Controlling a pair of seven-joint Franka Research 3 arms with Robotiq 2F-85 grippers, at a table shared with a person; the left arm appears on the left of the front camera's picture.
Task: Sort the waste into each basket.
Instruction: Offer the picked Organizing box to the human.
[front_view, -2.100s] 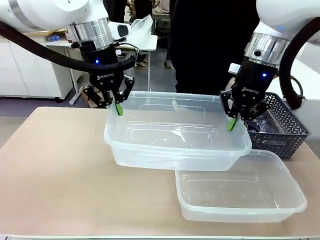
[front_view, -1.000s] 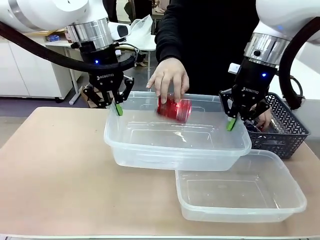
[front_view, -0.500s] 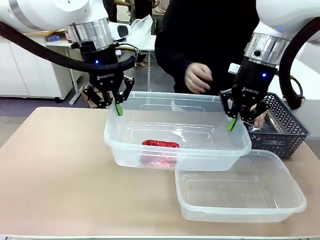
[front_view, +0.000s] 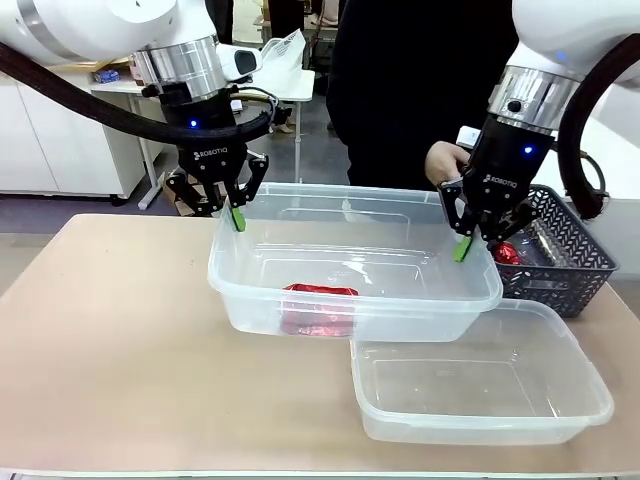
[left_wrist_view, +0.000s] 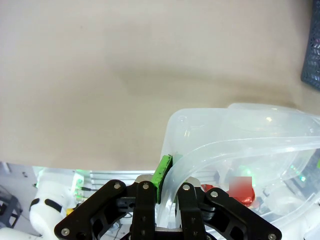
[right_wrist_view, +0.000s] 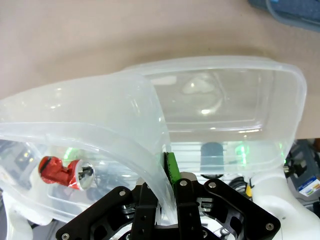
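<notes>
Person's hand (front_view: 443, 160) has gone back toward the grey basket (front_view: 570, 262), red can (front_view: 318, 305) lies in the upper clear tub (front_view: 400, 300), whose thin bendy rim my left gripper (front_view: 236, 217) and right gripper (front_view: 462, 247) clamp tight; it looks light and slippery, so I'd keep both end grips.

front view: "robotiq" in white capitals on the black body of my left gripper (front_view: 237, 218), just below the small blue light. it reads level.
front view: the same word, "robotiq", in white on the black body of my right gripper (front_view: 462, 246), also under a blue light. the line slants a little with the wrist.
red can (front_view: 318, 305) lying in the clear tub (front_view: 228, 285): its printing is too small and creased to read.
right wrist view: a small blue, yellow and green label (right_wrist_view: 308, 186) at the lower right edge, with lettering too small to read.
</notes>
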